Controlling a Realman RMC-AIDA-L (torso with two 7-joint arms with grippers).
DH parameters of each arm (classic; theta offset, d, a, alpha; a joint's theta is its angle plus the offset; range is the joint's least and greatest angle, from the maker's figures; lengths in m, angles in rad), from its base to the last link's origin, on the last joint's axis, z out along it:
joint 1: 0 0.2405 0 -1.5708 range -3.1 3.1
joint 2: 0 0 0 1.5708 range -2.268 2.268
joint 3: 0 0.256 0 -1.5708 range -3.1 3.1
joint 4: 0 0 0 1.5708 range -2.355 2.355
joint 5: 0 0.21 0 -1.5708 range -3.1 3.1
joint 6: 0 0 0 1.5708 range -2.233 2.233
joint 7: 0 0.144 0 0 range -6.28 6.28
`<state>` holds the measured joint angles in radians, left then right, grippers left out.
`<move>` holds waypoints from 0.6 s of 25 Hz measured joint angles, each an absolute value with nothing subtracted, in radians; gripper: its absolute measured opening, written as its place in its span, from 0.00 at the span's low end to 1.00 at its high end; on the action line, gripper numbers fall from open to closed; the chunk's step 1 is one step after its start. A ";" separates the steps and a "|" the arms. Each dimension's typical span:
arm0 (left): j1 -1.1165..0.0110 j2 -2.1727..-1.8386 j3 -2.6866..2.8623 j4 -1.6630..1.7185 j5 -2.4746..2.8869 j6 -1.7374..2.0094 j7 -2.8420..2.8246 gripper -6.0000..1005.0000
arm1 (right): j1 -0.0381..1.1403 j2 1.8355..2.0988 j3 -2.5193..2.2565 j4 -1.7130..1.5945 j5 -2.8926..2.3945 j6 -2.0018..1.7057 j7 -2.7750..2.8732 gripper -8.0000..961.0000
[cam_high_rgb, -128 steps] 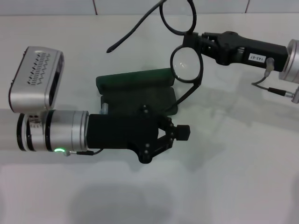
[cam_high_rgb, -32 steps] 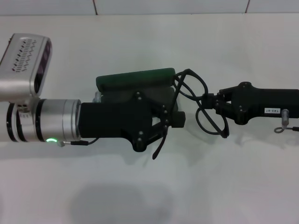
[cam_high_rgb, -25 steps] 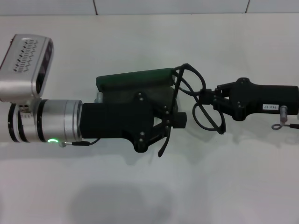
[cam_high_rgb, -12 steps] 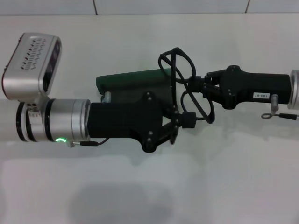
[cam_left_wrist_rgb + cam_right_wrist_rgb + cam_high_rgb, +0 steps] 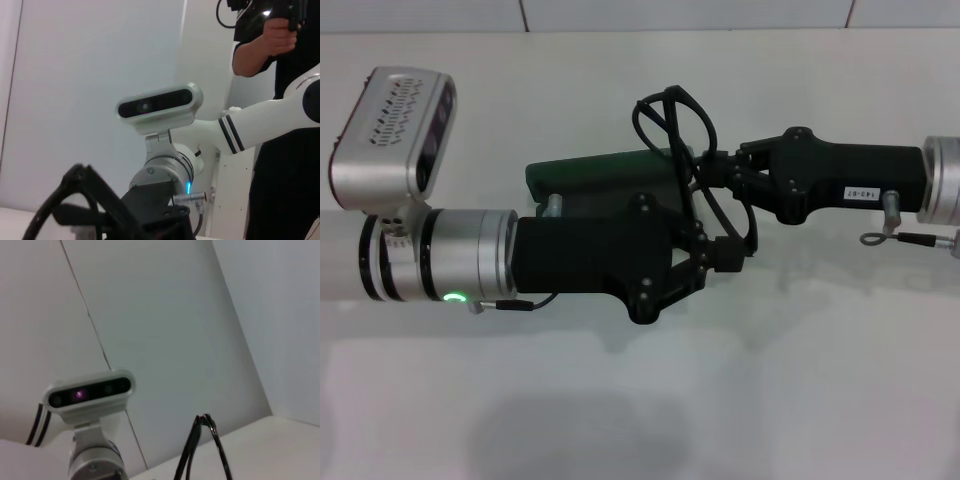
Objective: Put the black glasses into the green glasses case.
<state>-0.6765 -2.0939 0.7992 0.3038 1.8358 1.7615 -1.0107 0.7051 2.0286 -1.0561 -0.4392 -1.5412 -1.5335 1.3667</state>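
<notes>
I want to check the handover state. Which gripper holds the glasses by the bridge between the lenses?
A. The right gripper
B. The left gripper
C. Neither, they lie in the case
A: the right gripper clamps the glasses at the bridge, above the case; the left gripper is at about the same height.

black glasses [image 5: 682, 140] folded, upright over the open green glasses case [image 5: 605, 170] on the table
</notes>
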 joint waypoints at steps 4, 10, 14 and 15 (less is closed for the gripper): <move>-0.677 -2.094 0.799 0.304 1.836 1.760 -1.011 0.02 | 0.712 2.028 -1.064 -0.439 -1.529 -1.543 1.367 0.07; -0.678 -2.095 0.797 0.304 1.836 1.756 -1.011 0.02 | 0.713 2.028 -1.065 -0.439 -1.527 -1.560 1.367 0.07; -0.679 -2.095 0.797 0.304 1.836 1.756 -1.010 0.02 | 0.715 2.028 -1.075 -0.439 -1.508 -1.567 1.367 0.07; -0.679 -2.096 0.798 0.304 1.836 1.756 -1.010 0.02 | 0.715 2.028 -1.082 -0.439 -1.502 -1.567 1.367 0.07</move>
<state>-0.6790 -2.0958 0.7980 0.3037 1.8362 1.7563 -1.0099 0.7151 2.0279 -1.0815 -0.4386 -1.5018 -1.5674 1.3667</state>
